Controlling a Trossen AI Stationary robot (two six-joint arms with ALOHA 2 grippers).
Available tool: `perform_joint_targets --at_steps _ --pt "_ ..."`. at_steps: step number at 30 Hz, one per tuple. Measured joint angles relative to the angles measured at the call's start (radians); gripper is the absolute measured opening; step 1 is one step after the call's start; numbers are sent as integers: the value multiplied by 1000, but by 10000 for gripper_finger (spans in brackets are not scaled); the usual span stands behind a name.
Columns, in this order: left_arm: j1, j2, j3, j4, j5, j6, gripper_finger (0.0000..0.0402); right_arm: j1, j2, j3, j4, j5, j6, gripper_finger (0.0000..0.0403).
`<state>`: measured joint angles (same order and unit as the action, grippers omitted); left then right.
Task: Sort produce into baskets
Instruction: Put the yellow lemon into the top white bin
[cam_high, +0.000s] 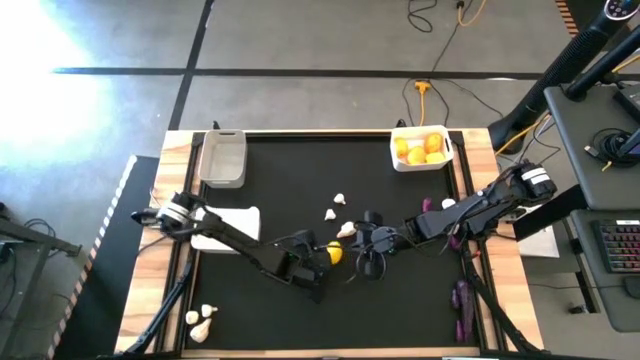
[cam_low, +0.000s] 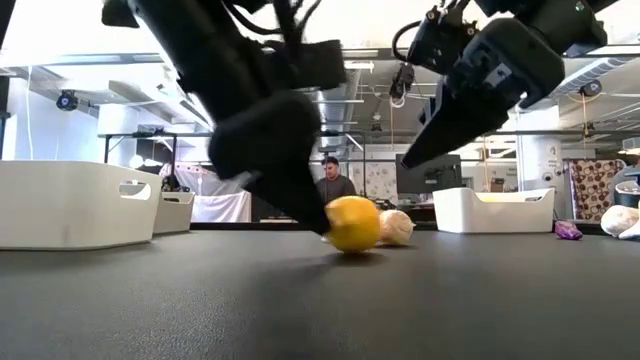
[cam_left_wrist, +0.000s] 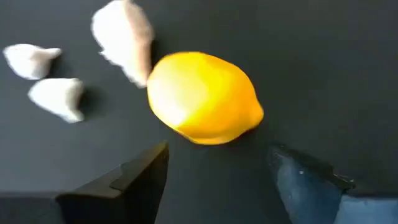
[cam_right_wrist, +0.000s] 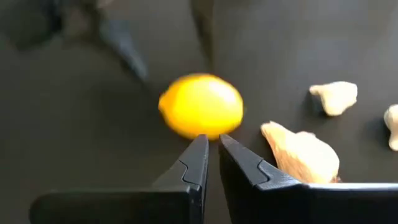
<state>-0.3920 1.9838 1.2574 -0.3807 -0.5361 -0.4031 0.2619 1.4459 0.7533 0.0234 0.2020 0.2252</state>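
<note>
While the round yellow lemon (cam_left_wrist: 204, 98) sits on the black table mat (cam_high: 300, 180) near the middle, the left gripper (cam_left_wrist: 217, 171) is just beside it with its 2 dark fingers spread wide. Nothing is in its hold; the lemon lies just past the fingertips. A whitish garlic bulb (cam_left_wrist: 127, 40) lies right next to the lemon. The right gripper (cam_right_wrist: 211, 149) is on the lemon's other side, fingers pressed almost together and holding nothing. 2 small garlic pieces (cam_high: 335, 206) lie farther back on the mat. At the back right corner, a white plastic basket (cam_high: 446, 145) holds yellow and orange fruits (cam_high: 418, 148). A greyish basket (cam_high: 222, 158) stands at the back left.
</note>
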Motion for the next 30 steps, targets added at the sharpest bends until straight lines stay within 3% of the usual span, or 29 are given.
perform_joint_targets --at_steps 4,8,18,30 --pt "4 -95 -55 -20 -46 88 237 -1 3 -1 -4 5 -5 31" --pt "4 -176 -103 34 -184 163 225 0 3 -1 8 5 15 31" --pt "6 -273 -336 525 -447 371 211 1 43 145 16 9 -81 41" --pt "-35 -380 -594 539 -450 105 209 0 300 422 -148 48 -141 198"
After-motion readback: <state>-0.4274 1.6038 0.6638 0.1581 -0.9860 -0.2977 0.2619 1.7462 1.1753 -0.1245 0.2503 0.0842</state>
